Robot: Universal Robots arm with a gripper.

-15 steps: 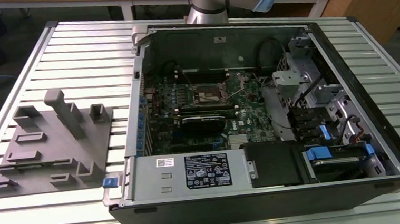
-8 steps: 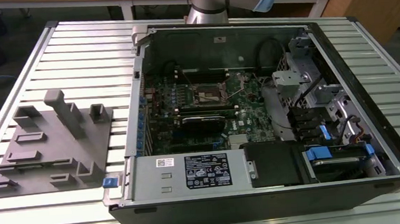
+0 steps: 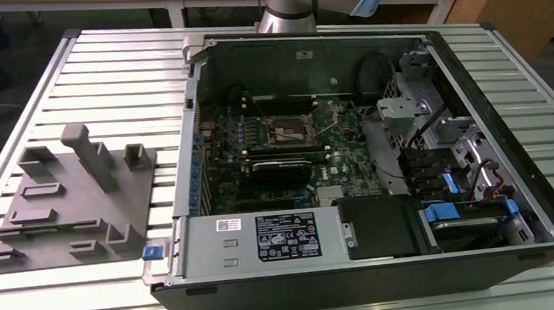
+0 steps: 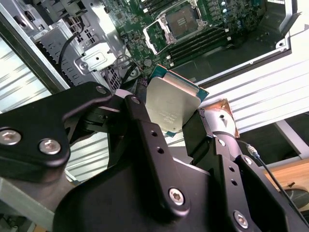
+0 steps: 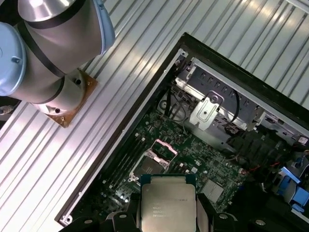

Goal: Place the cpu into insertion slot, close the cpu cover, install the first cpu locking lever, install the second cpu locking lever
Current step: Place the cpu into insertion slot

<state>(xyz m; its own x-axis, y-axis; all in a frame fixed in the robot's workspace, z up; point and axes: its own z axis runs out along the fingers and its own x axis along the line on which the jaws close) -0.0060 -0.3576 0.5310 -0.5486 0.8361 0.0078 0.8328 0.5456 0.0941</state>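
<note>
My gripper (image 4: 172, 126) is shut on the cpu (image 4: 170, 107), a flat square chip with a silvery top, held by two opposite edges high above the open computer case. In the first wrist view the cpu (image 5: 168, 204) hangs between my gripper (image 5: 168, 220) fingers, above the green motherboard (image 5: 203, 164). The insertion slot (image 5: 150, 166) lies below it, bare, with the cpu cover (image 5: 164, 148) swung open beside it. The exterior view shows the insertion slot (image 3: 290, 130) in the middle of the motherboard (image 3: 340, 150).
The case (image 3: 363, 273) lies open on a slatted metal table (image 3: 115, 71). A grey moulded fixture (image 3: 66, 199) sits at the exterior view's left. A labelled power supply (image 3: 283, 236), a black card (image 3: 280, 171), drive cages (image 3: 420, 108) and cables crowd the case. The arm's base (image 5: 53, 58) stands behind.
</note>
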